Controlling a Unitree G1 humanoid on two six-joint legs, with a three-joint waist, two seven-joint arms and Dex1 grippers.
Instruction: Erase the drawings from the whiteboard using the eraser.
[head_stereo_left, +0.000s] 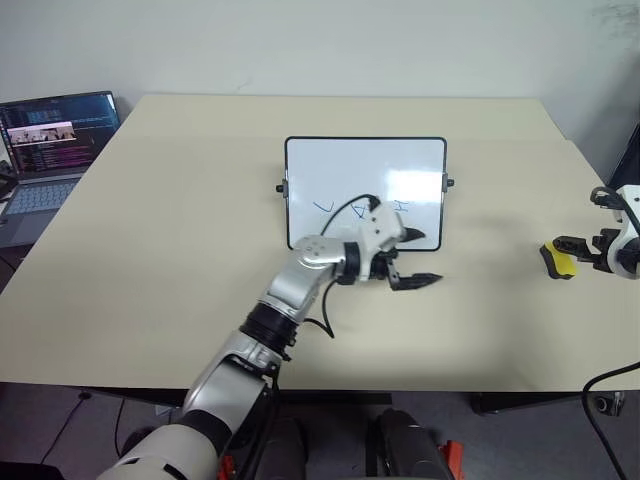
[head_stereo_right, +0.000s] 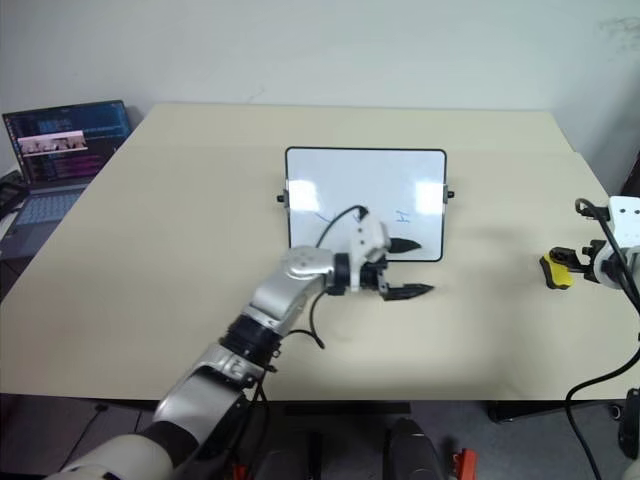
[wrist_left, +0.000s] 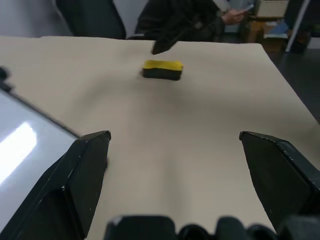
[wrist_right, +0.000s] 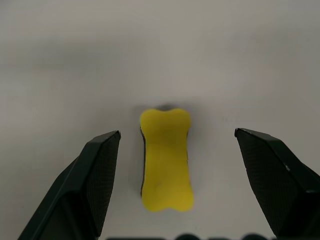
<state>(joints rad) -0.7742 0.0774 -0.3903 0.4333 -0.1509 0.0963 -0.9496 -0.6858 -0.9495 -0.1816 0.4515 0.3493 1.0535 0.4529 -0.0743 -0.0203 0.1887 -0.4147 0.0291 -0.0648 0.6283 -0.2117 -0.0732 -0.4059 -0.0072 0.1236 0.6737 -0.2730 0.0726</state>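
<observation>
The whiteboard (head_stereo_left: 365, 190) stands mid-worktop, its blue drawings (head_stereo_left: 323, 207) reading roughly as a check mark, an A partly hidden by the left arm, and an H (head_stereo_right: 402, 215). No brand or label can be read on it. The laptop (head_stereo_left: 45, 150) at the worktop's far left edge shows coloured lines of text too small to read. The left hand (head_stereo_left: 418, 260) hovers over the board's near right corner, pointing right, its fingers spread wide and holding nothing. The eraser (head_stereo_left: 558, 260), yellow with a black underside, lies near the worktop's right edge, well apart from the board. The right hand (head_stereo_right: 572, 268) is just beside it, fingers (wrist_right: 97, 170) wide apart on either side of it in the right wrist view, not gripping it. Bare worktop (head_stereo_left: 180, 260) stretches between board and eraser, and broadly to the left and front of the board.
</observation>
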